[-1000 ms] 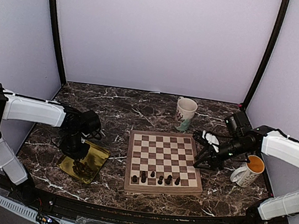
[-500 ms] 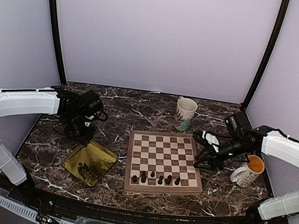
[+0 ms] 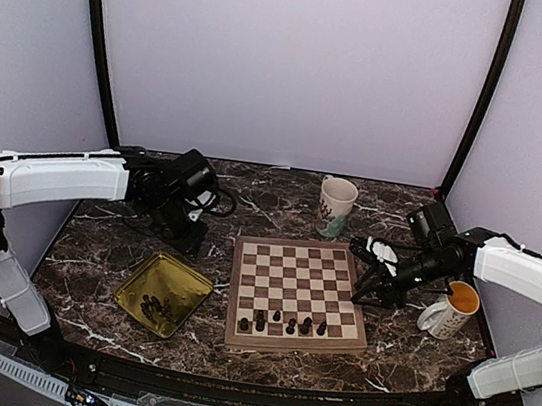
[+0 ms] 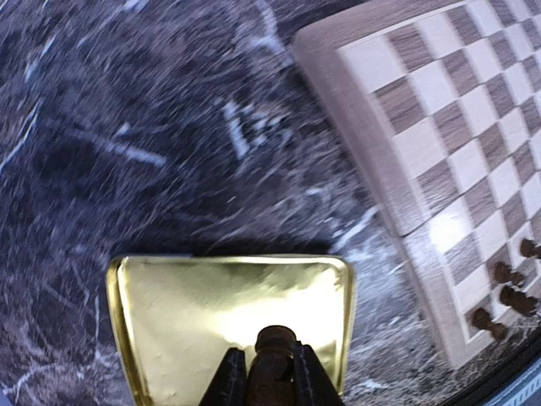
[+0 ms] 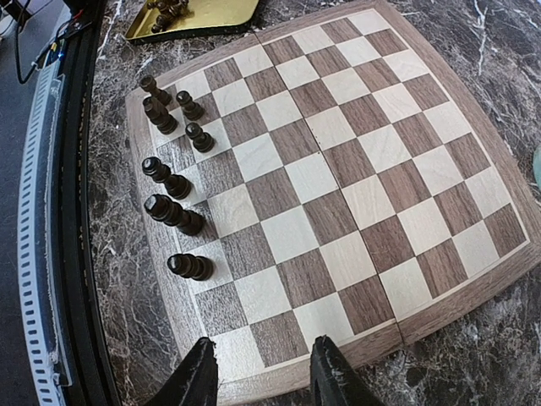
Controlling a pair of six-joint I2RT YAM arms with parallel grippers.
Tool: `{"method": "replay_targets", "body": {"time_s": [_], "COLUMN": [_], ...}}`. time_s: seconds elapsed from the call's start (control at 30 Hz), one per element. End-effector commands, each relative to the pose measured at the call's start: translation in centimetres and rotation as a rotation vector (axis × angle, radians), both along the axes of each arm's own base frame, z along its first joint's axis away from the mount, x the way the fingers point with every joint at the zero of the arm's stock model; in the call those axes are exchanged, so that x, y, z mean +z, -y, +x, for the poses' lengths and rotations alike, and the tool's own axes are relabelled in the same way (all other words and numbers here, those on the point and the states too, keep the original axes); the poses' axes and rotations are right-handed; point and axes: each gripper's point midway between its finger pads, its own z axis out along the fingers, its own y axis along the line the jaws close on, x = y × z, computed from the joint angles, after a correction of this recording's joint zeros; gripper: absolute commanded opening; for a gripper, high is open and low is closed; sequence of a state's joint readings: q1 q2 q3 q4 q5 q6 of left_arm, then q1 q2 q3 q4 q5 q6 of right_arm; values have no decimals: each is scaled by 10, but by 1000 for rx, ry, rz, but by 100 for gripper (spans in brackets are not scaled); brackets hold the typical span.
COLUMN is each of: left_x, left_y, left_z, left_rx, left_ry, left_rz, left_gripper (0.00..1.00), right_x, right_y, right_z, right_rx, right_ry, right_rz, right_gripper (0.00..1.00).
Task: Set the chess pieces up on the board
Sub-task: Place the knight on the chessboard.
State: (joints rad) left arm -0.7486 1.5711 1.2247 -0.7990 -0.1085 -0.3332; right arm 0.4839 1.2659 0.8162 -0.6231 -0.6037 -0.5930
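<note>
At 6 o'clock the fingers [image 4: 230, 381] pinch a dark chess piece [image 4: 272, 357], its rounded top showing between them; blur hides its kind, perhaps a pawn. Beneath them a shiny gold tray [image 4: 190, 300] lies on the dark marbled tabletop [image 4: 127, 127]. The board [image 4: 439, 110] fills 2 o'clock, with a few small dark pieces [image 4: 507, 294] near its edge at 4 o'clock.
</note>
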Motion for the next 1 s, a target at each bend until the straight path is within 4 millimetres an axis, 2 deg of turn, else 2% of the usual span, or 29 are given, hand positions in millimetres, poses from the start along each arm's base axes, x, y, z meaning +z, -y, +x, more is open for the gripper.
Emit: {"method": "replay_targets", "body": {"time_s": [0.0, 0.23, 0.4, 0.97], "left_x": [17, -5, -15, -40], "left_y": [63, 129, 156, 185], "left_z": [12, 15, 14, -2], "left_rx": [-179, -344, -400, -465], "left_ry": [50, 34, 33, -37], "left_rz": [-68, 37, 47, -3], "left_gripper": [7, 7, 8, 11], "right_x": [1, 4, 6, 4], "right_y": [2, 5, 6, 7], "right_z": [3, 5, 6, 8], "right_rx": [-6, -21, -26, -33], "right_ry": [28, 56, 67, 68], "right_rz": [0, -5, -2, -11], "right_gripper": [38, 38, 38, 38]}}
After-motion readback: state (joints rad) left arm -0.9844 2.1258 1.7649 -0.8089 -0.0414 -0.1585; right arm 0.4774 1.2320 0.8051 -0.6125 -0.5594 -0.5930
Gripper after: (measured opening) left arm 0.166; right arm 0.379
